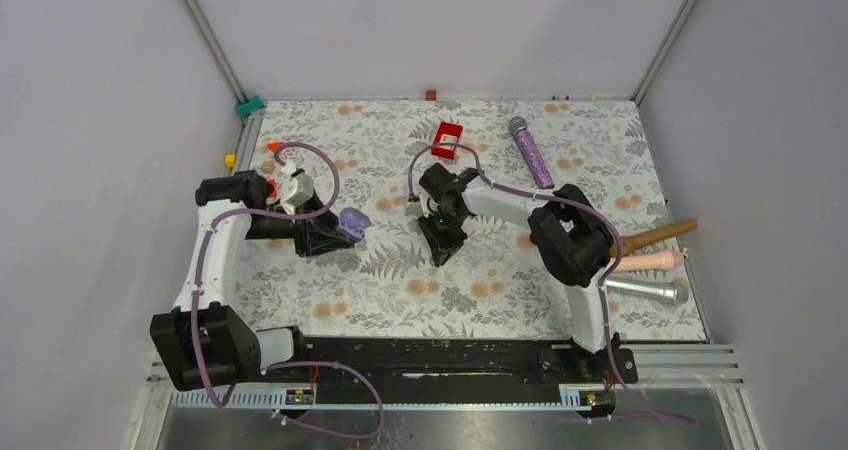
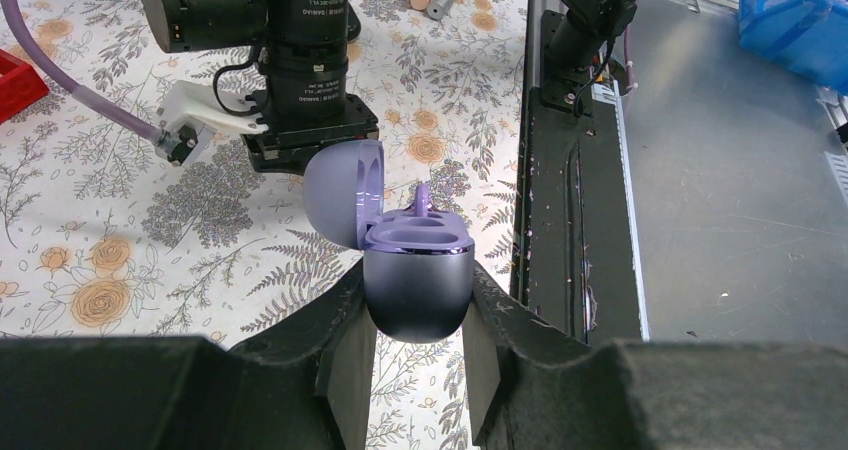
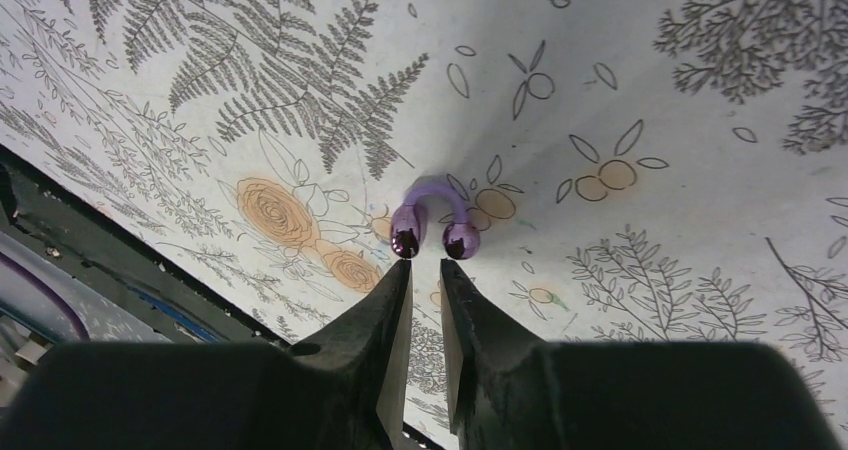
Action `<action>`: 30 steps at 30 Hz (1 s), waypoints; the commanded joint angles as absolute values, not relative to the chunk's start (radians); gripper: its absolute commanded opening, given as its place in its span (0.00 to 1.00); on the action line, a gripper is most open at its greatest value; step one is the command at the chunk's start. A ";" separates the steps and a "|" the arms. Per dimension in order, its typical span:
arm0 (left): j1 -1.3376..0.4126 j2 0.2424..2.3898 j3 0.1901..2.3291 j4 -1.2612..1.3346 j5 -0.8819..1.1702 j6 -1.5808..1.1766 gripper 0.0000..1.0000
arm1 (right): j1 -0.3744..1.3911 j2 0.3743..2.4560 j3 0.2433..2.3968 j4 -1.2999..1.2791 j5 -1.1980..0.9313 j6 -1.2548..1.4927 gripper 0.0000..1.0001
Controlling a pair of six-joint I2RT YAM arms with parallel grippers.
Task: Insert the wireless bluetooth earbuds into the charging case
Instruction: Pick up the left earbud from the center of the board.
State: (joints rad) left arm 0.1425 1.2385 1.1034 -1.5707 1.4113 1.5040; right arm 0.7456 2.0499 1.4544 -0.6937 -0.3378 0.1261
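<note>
My left gripper (image 2: 417, 305) is shut on the lavender-grey charging case (image 2: 415, 285) and holds it off the table with the lid (image 2: 340, 190) open. A purple arch-shaped piece (image 2: 422, 198) stands up from the far side of the case's tray. In the top view the case (image 1: 353, 222) is at the left gripper (image 1: 338, 233). One earbud (image 3: 432, 220), a purple arch joining two glossy dark bulbs, lies on the floral cloth. My right gripper (image 3: 425, 267) points down at it, jaws a narrow gap apart and empty, tips just short of the bulbs. In the top view the right gripper (image 1: 443, 245) is at mid-table.
A red open box (image 1: 448, 136) and a purple glitter microphone (image 1: 530, 152) lie at the back. A wooden handle (image 1: 655, 236), a pink handle (image 1: 655, 261) and a silver microphone (image 1: 648, 290) lie at the right edge. The right arm's wrist (image 2: 300, 60) stands just beyond the case.
</note>
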 commanded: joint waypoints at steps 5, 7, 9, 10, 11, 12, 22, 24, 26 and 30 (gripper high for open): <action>0.147 1.222 1.104 -1.609 1.469 1.546 0.00 | 0.761 1.991 1.520 -0.742 -0.380 0.091 0.24; 0.147 1.225 1.105 -1.609 1.469 1.548 0.00 | 0.760 1.974 1.543 -0.756 -0.374 0.055 0.23; 0.147 1.227 1.106 -1.610 1.469 1.545 0.00 | 0.761 1.959 1.562 -0.765 -0.369 0.016 0.21; 0.147 1.228 1.107 -1.610 1.469 1.545 0.00 | 0.761 1.954 1.566 -0.767 -0.368 0.006 0.20; 0.147 1.227 1.107 -1.610 1.469 1.544 0.00 | 0.761 1.952 1.569 -0.773 -0.373 -0.017 0.19; 0.147 1.226 1.107 -1.609 1.469 1.543 0.00 | 0.760 1.951 1.564 -0.774 -0.383 -0.031 0.18; 0.147 1.230 1.105 -1.609 1.470 1.548 0.00 | 0.778 1.994 1.438 -0.703 -0.419 -0.059 0.18; 0.146 1.231 1.106 -1.610 1.469 1.547 0.00 | 0.783 2.011 1.441 -0.698 -0.415 -0.043 0.17; 0.147 1.231 1.105 -1.610 1.468 1.547 0.00 | 0.786 2.031 1.446 -0.690 -0.411 -0.031 0.17; 0.147 1.233 1.105 -1.609 1.469 1.549 0.00 | 0.793 2.064 1.464 -0.680 -0.394 -0.012 0.17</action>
State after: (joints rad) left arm 0.1421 1.2385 1.1034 -1.5707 1.4109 1.5047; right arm 0.7784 2.0357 1.4387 -0.6971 -0.3939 -0.0319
